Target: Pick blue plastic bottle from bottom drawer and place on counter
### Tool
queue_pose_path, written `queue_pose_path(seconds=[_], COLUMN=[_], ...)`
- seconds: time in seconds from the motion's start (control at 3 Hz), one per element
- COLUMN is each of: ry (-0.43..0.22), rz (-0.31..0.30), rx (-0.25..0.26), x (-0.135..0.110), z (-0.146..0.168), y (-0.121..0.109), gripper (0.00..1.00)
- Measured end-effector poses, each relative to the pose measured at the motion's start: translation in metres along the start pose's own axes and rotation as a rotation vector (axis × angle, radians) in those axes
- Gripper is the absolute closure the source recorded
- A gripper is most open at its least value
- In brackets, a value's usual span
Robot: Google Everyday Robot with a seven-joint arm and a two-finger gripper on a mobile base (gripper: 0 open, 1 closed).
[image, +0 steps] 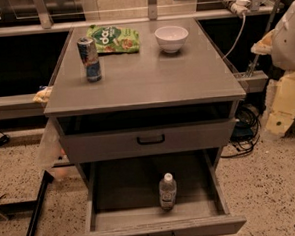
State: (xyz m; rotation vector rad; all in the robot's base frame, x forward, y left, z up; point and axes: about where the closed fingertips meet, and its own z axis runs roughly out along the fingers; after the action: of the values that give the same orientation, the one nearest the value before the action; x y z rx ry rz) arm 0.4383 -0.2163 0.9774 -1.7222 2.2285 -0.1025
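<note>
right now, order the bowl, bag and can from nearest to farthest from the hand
The hand is at the right edge, beside the counter.
1. bowl, back right
2. bag, back left, and can, left: too close to call

Drink can [89, 59] stands upright, left. Green snack bag [113, 38] lies flat just behind it. White bowl [171, 38] sits rear right.

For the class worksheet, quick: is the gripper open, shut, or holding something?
Gripper: open.
The blue plastic bottle stands unheld in the open bottom drawer.
</note>
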Motion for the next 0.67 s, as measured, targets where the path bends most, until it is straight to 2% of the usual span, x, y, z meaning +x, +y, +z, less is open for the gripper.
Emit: queue_pose_path(seconds=[0.33, 0.67], ry=[0.000, -0.008], rz=[0.000, 0.001], rx=[0.000, 0.008], x=[0.0000, 0.0009], z=[0.0000, 0.0056], y=[0.0000, 0.0033], gripper=[0.00, 0.19])
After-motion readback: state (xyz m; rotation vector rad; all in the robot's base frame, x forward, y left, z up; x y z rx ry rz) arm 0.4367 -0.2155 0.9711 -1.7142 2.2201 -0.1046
